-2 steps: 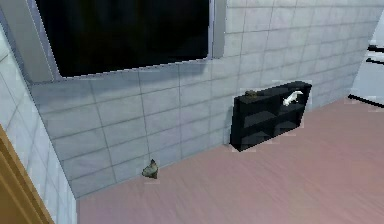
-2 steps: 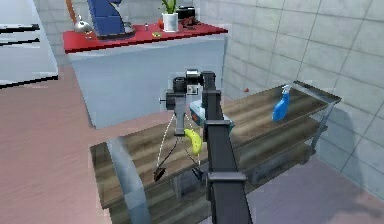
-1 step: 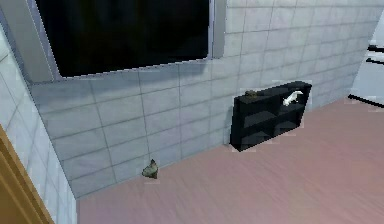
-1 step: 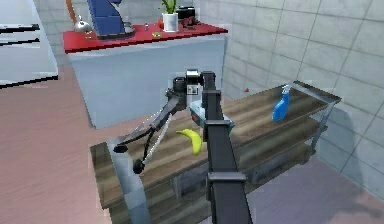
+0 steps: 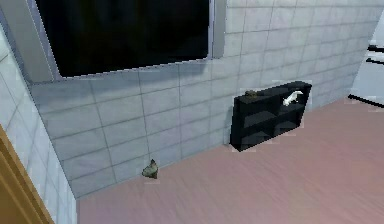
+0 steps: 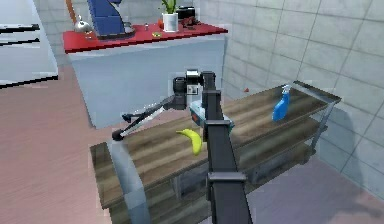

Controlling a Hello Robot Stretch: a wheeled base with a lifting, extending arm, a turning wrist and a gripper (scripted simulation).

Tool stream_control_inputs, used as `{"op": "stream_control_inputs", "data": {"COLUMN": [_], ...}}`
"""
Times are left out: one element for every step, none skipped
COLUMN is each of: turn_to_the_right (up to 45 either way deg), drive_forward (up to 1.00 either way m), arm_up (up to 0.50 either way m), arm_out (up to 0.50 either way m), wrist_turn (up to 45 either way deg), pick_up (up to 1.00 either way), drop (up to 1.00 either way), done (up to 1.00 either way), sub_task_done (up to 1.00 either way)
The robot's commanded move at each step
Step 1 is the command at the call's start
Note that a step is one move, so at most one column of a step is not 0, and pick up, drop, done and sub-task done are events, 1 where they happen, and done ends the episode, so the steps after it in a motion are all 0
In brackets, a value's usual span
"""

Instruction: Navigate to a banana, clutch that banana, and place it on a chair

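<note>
One yellow curved banana (image 6: 190, 141) lies flat on the long wood-plank counter (image 6: 258, 122), just left of the dark square arm bar (image 6: 222, 165) in the arm side view. Jaws: thin fingers (image 6: 148, 113) slant toward the counter's left end. They are open and hold nothing. Blue spray bottle (image 6: 282, 103) stands well apart on the same top. Judgement: grasp not yet made. Set the fingertips square across the banana's middle, descend slowly, and avoid nudging it toward the edge.
</note>
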Motion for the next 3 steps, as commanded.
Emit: {"op": "stream_control_inputs", "data": {"turn_to_the_right": [0.0,0.0,0.0], "drive_forward": [0.00,0.00,0.00], "arm_up": [0.00,0.00,0.00], "arm_out": [0.00,0.00,0.00], "wrist_turn": [45.0,45.0,12.0], "pick_up": [0.00,0.00,0.00], "drop": [0.00,0.00,0.00], "done": [0.00,0.00,0.00], "sub_task_done": [0.00,0.00,0.00]}}
